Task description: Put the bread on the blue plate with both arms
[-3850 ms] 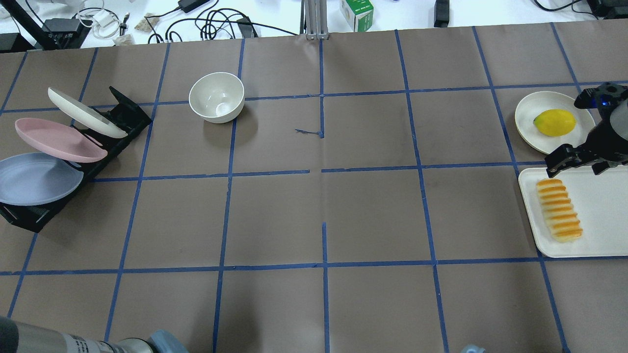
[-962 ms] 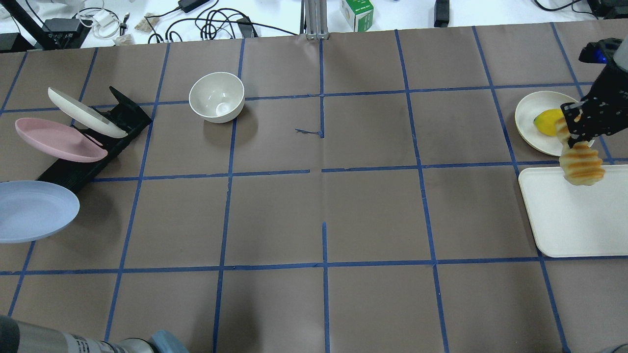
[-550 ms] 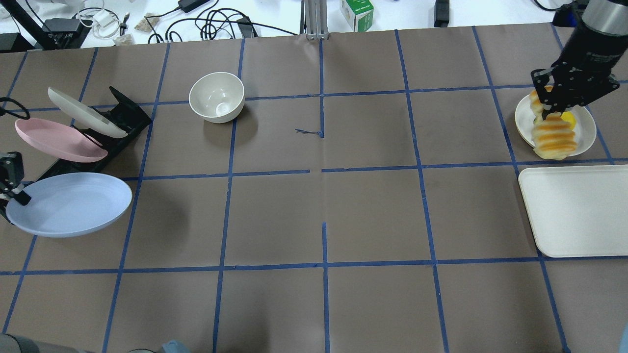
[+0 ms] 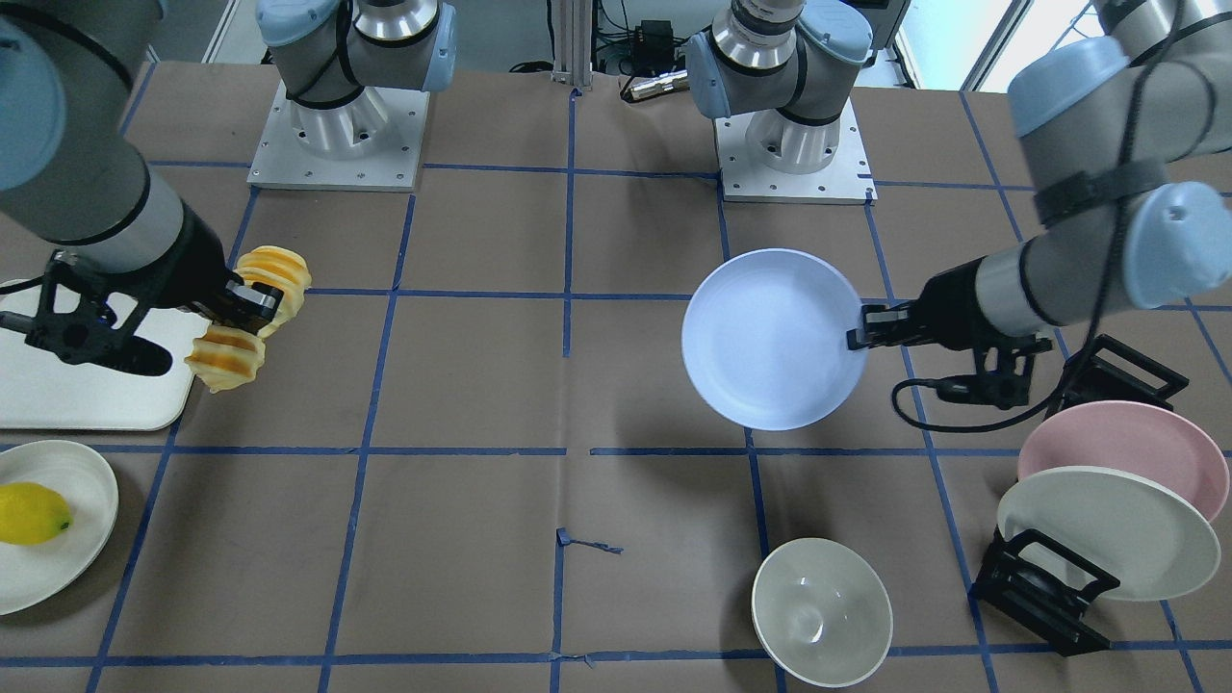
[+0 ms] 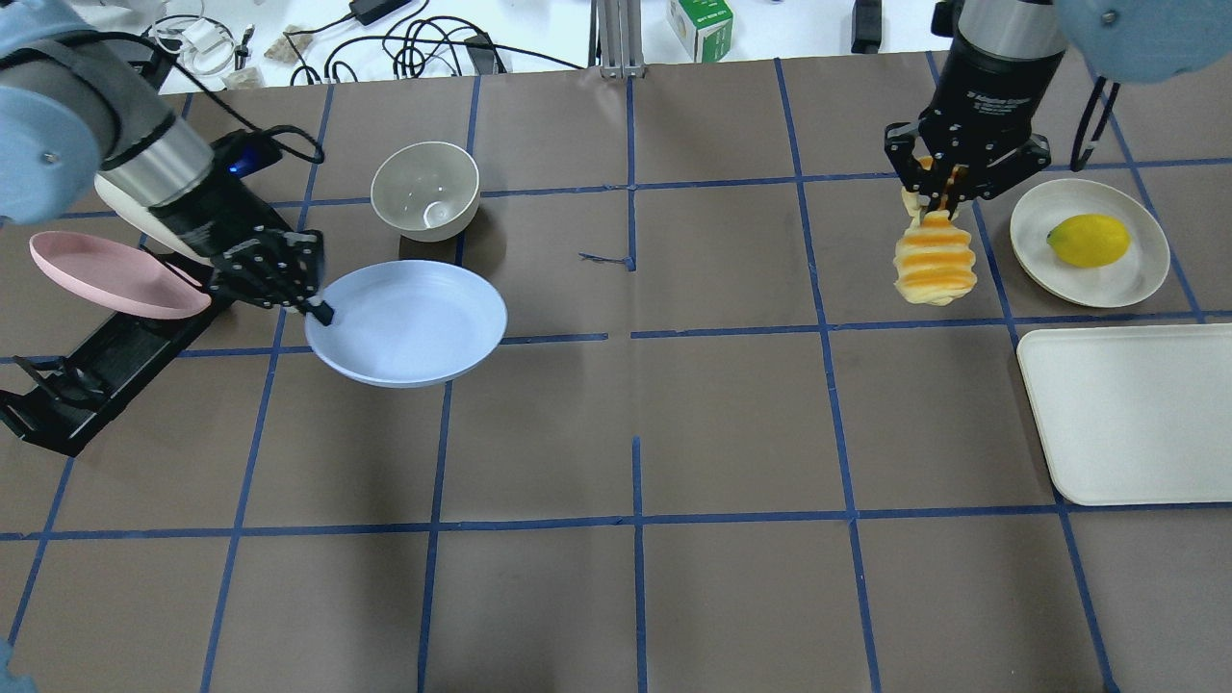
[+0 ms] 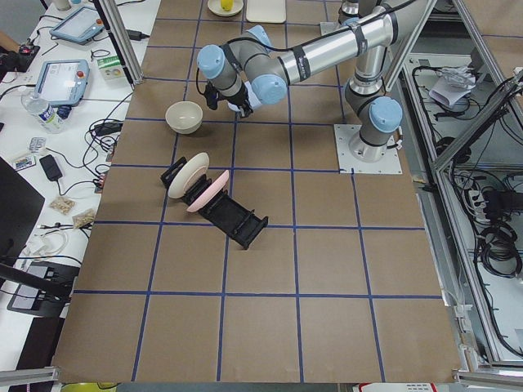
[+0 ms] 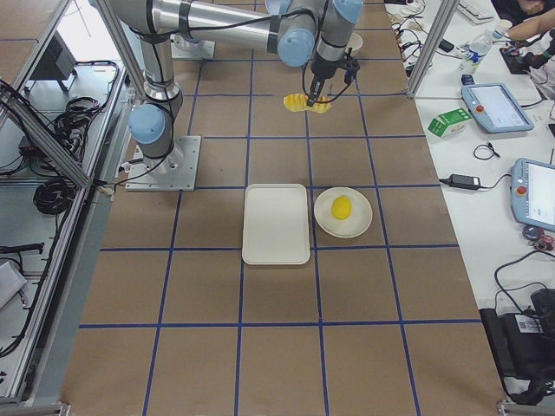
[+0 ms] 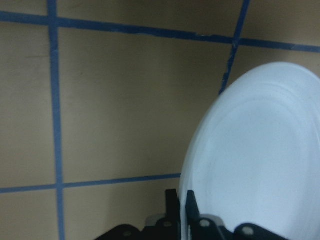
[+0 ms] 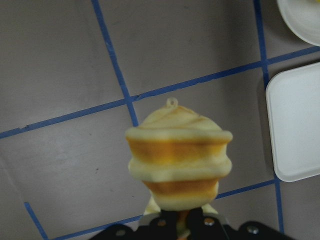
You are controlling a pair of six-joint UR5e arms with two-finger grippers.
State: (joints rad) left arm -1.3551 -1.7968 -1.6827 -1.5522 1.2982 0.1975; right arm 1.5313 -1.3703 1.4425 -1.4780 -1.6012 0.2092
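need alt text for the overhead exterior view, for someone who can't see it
The left tool holds the blue plate by its rim above the brown table, while the right tool dangles the bread on the right. Nearby sit a cream bowl, a lemon on a cream plate, and a white tray.

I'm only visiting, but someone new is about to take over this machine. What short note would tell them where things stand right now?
Left gripper: shut on the rim of the blue plate, held in the air, out of the black rack.
Right gripper: shut on the bread, which hangs above the table, off the white tray.
Done: both things picked up.
Left: bring them together and set the bread on the plate.
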